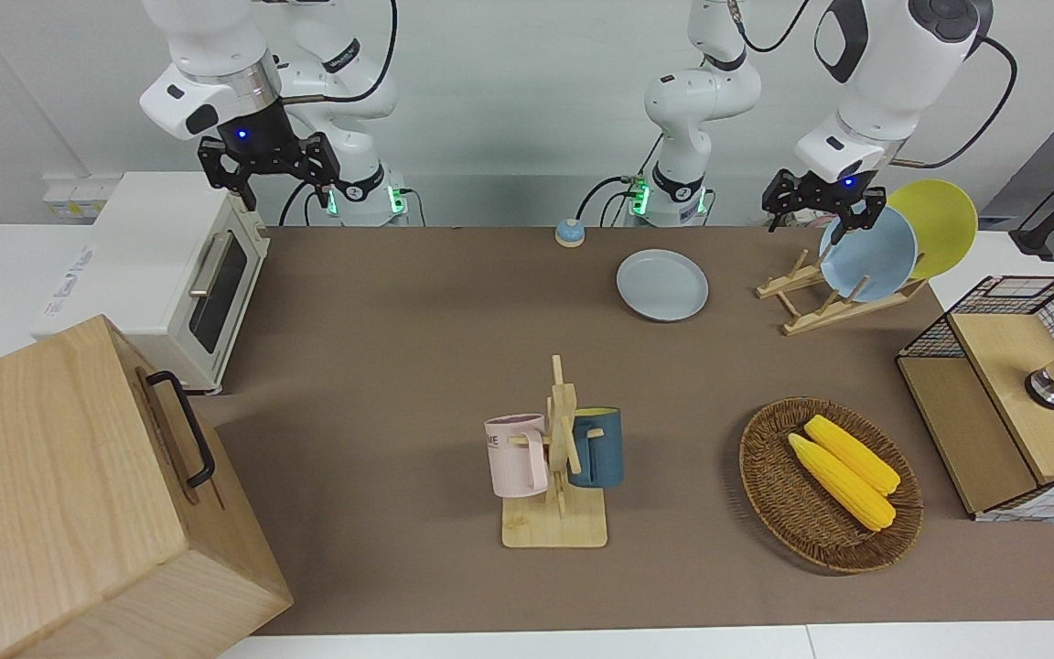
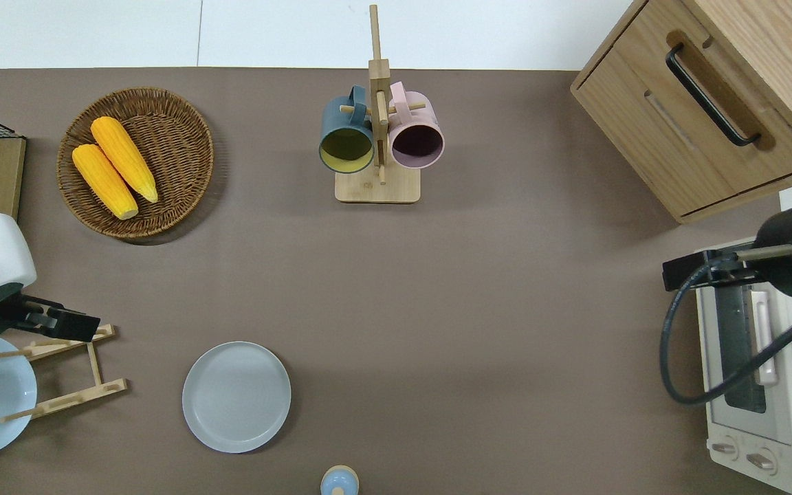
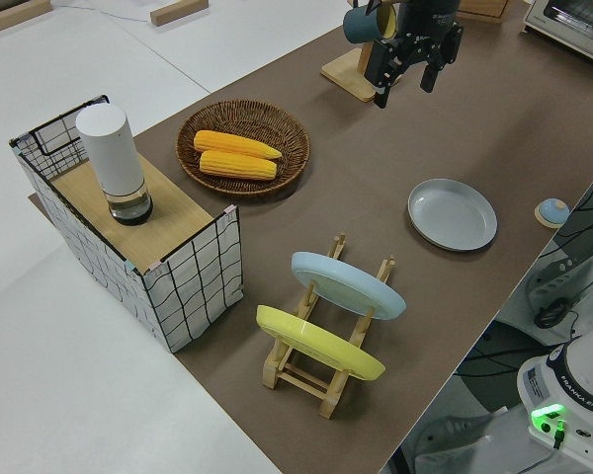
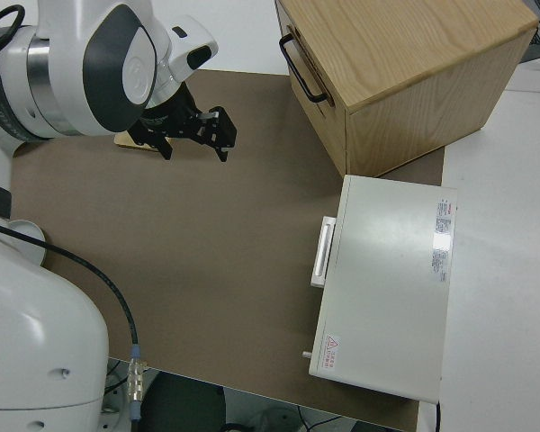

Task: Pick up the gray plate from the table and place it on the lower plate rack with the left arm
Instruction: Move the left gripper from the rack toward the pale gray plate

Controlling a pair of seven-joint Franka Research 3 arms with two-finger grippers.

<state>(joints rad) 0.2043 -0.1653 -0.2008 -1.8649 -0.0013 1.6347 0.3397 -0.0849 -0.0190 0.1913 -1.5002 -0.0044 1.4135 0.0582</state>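
Bright even light, soft shadows (no glare), sharp focus

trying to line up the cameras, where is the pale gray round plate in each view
Front view: the pale gray round plate lies flat on the brown table, upper centre, beside the light-wood plate rack.
Overhead view: lower area, again beside the rack.
Left side view: middle, toward that picture's right edge, past the rack.
Right side view: not visible.
Shared landmark: the rack, in three of the views.
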